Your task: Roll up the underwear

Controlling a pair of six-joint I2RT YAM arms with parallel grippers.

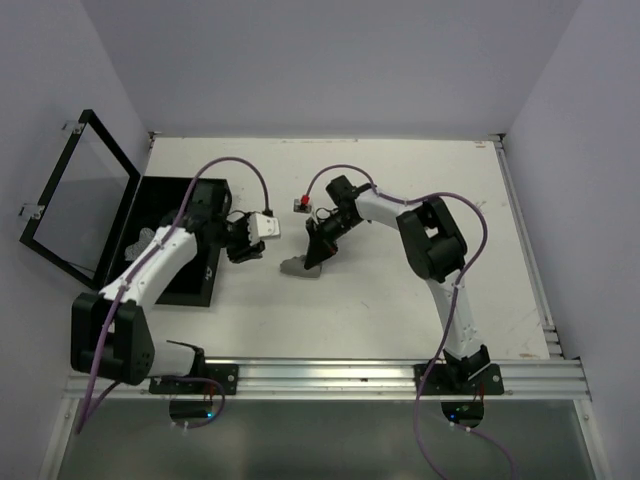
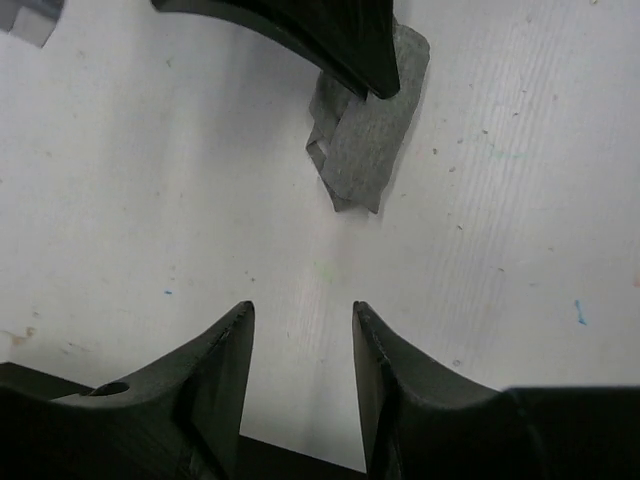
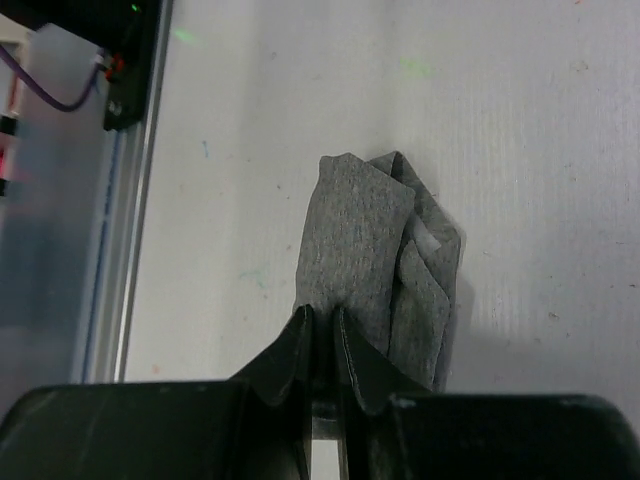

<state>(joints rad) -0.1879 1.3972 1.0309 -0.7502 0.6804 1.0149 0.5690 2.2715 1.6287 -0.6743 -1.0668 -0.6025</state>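
L arm (image 1: 160,255) jaws apart; R arm (image 1: 430,240) jaws pinched.

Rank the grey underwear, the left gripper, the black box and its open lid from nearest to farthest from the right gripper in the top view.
1. The grey underwear: pinched in the right gripper, mid-table.
2. The left gripper: just to its left, open.
3. The black box: farther left.
4. The lid: farthest, standing open at far left.
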